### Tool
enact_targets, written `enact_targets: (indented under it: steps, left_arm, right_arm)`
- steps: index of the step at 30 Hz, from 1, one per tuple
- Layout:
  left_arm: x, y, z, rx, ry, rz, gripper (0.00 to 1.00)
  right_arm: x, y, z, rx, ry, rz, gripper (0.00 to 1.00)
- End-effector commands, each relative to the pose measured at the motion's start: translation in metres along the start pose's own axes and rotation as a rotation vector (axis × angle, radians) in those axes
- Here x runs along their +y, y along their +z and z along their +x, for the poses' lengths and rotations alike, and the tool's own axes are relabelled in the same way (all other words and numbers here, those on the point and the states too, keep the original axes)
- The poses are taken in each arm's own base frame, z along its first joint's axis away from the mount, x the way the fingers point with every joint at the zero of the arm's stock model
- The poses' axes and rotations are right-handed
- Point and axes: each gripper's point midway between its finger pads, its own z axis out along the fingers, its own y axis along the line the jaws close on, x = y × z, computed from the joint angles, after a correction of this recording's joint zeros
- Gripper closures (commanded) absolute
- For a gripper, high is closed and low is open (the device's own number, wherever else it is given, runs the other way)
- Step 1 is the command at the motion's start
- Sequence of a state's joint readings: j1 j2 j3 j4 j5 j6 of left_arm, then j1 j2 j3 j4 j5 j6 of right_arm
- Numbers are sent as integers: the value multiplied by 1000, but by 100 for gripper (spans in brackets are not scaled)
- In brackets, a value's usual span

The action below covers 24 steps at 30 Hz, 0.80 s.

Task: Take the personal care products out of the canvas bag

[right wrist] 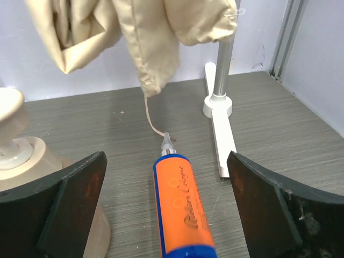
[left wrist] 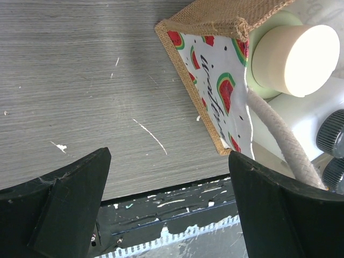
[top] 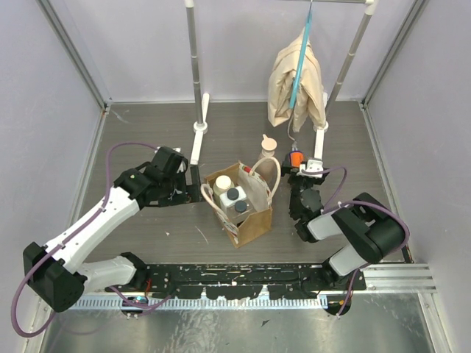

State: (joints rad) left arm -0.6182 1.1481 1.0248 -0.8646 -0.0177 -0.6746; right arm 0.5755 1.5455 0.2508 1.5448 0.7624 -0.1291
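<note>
Right tool point(right wrist: 166, 157) gapes around orange-banded bottle point(right wrist: 183, 209), seemingly untouched; left tool point(left wrist: 169, 155) open beside bag point(left wrist: 215, 75).

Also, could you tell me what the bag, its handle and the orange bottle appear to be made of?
Bag: coarse woven jute or burlap, matte, open weave showing; smooth printed lining. Handle: twisted cream cord, likely cotton. Orange bottle: probably plastic, given its smooth, slightly glossy surface.

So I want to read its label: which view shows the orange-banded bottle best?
The right wrist view: the orange-banded bottle sits large and central between the fingers of the open right end effector, script visible. Top external shows it tiny. Left wrist does not show it.
</note>
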Motion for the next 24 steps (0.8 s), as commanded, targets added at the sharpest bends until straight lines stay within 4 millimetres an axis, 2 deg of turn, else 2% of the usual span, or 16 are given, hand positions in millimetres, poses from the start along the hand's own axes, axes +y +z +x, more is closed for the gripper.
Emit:
enact_targets:
  steps: [1, 5, 8, 9, 11, 13, 16, 19, 24]
  left_arm:
    - [-6, 3, -4, -10, 11, 16, 1]
    - [-8, 3, -3, -9, 17, 15, 1]
    - [-5, 2, -3, -14, 19, 6, 1]
    - [-5, 2, -2, -13, 19, 4, 1]
    - [-3, 1, -1, -13, 19, -1, 1]
    - [-1, 1, 0, -10, 17, -7, 1]
    - [0, 0, 2, -9, 12, -6, 1]
    - [1, 1, 3, -8, 10, -7, 1]
    - [1, -2, 4, -14, 4, -1, 1]
  right_arm:
    - [-2, -2, -37, -122, 44, -13, 0]
    - [-9, -5, -31, -103, 49, 19, 0]
    - [-10, 2, -29, -55, 55, 79, 4]
    - [-3, 9, -23, 12, 43, 77, 2]
    - [20, 32, -6, 274, 53, 12, 0]
    - [25, 39, 9, 471, 79, 1, 0]
    - [35, 48, 2, 549, 13, -24, 0]
    - [33, 54, 5, 683, -79, 8, 0]
    - [37, 59, 3, 748, -86, -2, 0]
